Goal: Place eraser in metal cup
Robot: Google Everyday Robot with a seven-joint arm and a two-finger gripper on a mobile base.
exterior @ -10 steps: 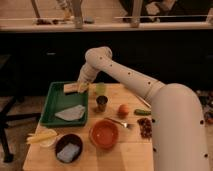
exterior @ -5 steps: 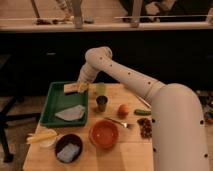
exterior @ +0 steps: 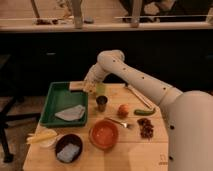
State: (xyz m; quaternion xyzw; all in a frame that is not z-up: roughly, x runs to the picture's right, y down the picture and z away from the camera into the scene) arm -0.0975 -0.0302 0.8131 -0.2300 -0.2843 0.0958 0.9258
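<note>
Currently, in the camera view, the gripper [exterior: 88,86] hangs over the far right corner of the green tray [exterior: 50,107], jaws pressed together. The eraser [exterior: 75,86] sits at its tip by the tray rim; a pinch cannot be confirmed. The metal cup [exterior: 101,103] stands upright just right of the tray.

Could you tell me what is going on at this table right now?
A one-armed robot is working on getting the eraser into the metal cup. Its gripper is shut and sits at the far right corner of the green tray, right at the eraser; whether it truly grips it is hard to tell. The metal cup stands on the table just beside the tray, nearer the camera than the gripper, and the eraser is not in it yet.
</note>
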